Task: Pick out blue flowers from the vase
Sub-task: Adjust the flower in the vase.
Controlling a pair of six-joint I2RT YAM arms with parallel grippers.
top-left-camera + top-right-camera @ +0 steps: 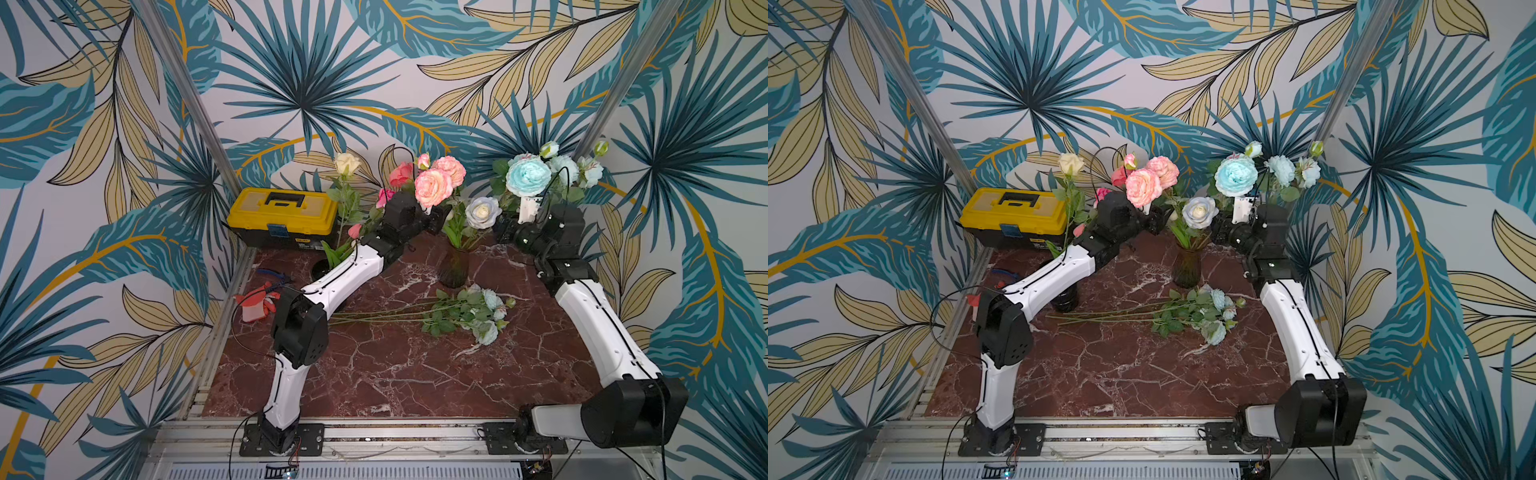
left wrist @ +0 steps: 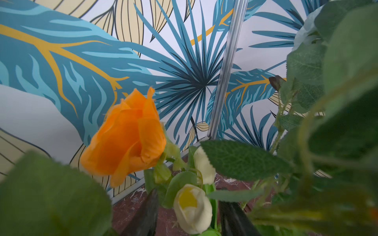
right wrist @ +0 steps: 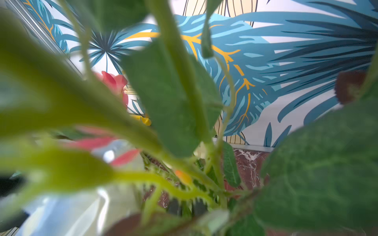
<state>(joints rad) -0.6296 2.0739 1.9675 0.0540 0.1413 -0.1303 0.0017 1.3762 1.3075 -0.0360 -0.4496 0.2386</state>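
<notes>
A bunch of pale aqua blue flowers [image 1: 528, 176] [image 1: 1235, 176] stands high at the back right, over my right gripper [image 1: 500, 227] [image 3: 186, 207]. That gripper's dark fingers [image 3: 173, 206] are closed on a green stem among blurred leaves. More blue flowers [image 1: 484, 313] [image 1: 1214, 313] lie flat on the marble in front of the dark glass vase [image 1: 454, 268] [image 1: 1187, 268]. The vase holds pink peonies [image 1: 434, 187] and a grey-blue rose [image 1: 482, 212]. My left gripper [image 1: 439, 218] [image 2: 189, 214] is at the vase's left among the stems, jaws apart with a cream bud [image 2: 193, 208] between them.
A second dark pot [image 1: 1065, 300] with a cream rose [image 1: 347, 163] and pink buds stands behind my left forearm. A yellow toolbox [image 1: 282, 212] sits at the back left. Red-and-white gloves [image 1: 257, 302] and pliers [image 1: 274, 275] lie along the left edge.
</notes>
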